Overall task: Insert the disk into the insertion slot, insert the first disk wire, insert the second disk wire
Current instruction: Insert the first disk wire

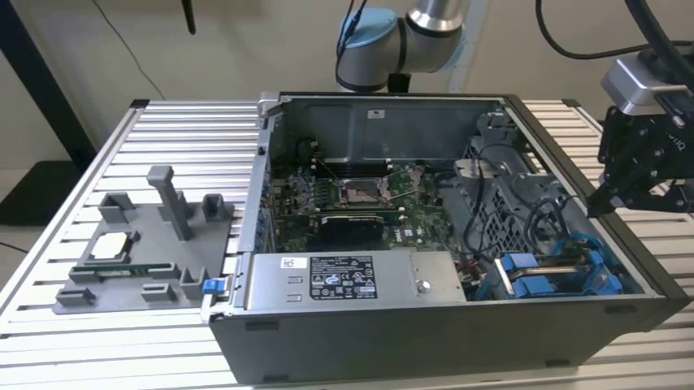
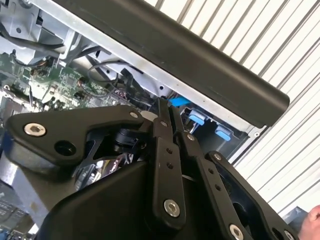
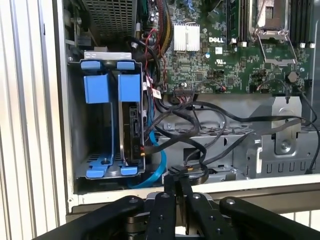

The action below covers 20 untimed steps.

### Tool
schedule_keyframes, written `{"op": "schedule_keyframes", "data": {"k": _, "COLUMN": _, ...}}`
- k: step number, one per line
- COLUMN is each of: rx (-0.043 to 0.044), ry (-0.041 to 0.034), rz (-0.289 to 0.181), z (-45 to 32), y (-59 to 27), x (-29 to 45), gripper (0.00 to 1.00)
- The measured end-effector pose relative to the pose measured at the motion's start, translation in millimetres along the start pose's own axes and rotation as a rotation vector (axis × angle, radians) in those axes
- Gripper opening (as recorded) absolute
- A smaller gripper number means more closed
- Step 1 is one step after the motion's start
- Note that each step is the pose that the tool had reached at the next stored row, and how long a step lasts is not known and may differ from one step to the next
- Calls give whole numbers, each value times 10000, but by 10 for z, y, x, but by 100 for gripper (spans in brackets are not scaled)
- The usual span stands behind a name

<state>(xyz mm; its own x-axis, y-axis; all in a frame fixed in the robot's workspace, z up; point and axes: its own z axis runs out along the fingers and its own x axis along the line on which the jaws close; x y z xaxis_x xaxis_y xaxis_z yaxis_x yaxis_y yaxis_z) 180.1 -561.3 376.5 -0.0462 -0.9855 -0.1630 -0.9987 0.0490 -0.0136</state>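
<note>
Disk [image 3: 133, 131] seated on edge in the insertion slot [image 3: 78, 140], ahead of the gripper [image 3: 176, 182].
Long axis runs from its blue carrier tabs [image 3: 129, 88] toward the case wall [image 3: 110, 196] nearest the fingertips. Fingers [image 2: 162, 150] pressed together; cannot tell if they pinch anything. Black cables [image 3: 200, 150] loop just beyond the tips, beside the slot.

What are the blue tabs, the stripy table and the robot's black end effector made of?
Blue tabs: probably plastic, smooth, bright even colour, moulded shape. Table: looks like bare metal, maybe aluminium, silvery-grey ribbed slats. End effector: seemingly matte black metal, possibly coated; flat links joined by shiny screws.
</note>
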Motion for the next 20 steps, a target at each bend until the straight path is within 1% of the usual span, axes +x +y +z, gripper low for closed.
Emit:
{"op": "schedule_keyframes", "data": {"k": 5, "rx": 0, "ry": 4, "rz": -1, "z": -47, "y": 99, "x": -7, "gripper": 0}}
{"op": "schedule_keyframes", "data": {"k": 8, "rx": 0, "ry": 7, "rz": -2, "z": -51, "y": 105, "x": -8, "gripper": 0}}
{"op": "schedule_keyframes", "data": {"k": 9, "rx": 0, "ry": 37, "rz": -8, "z": -52, "y": 105, "x": -8, "gripper": 0}}
{"op": "schedule_keyframes", "data": {"k": 10, "rx": 2, "ry": 92, "rz": -17, "z": -52, "y": 105, "x": -8, "gripper": 0}}
{"op": "schedule_keyframes", "data": {"k": 11, "rx": 4, "ry": 171, "rz": -27, "z": -51, "y": 105, "x": -7, "gripper": 0}}
{"op": "schedule_keyframes", "data": {"k": 12, "rx": 7, "ry": 269, "rz": -34, "z": -51, "y": 106, "x": -7, "gripper": 100}}
{"op": "schedule_keyframes", "data": {"k": 13, "rx": 11, "ry": 366, "rz": -40, "z": -49, "y": 105, "x": -7, "gripper": 100}}
{"op": "schedule_keyframes", "data": {"k": 15, "rx": 21, "ry": 597, "rz": -48, "z": -45, "y": 105, "x": -7, "gripper": 100}}
{"op": "schedule_keyframes", "data": {"k": 16, "rx": 25, "ry": 676, "rz": -50, "z": -42, "y": 105, "x": -6, "gripper": 100}}
{"op": "schedule_keyframes", "data": {"k": 20, "rx": 31, "ry": 760, "rz": -52, "z": -21, "y": 98, "x": -4, "gripper": 100}}
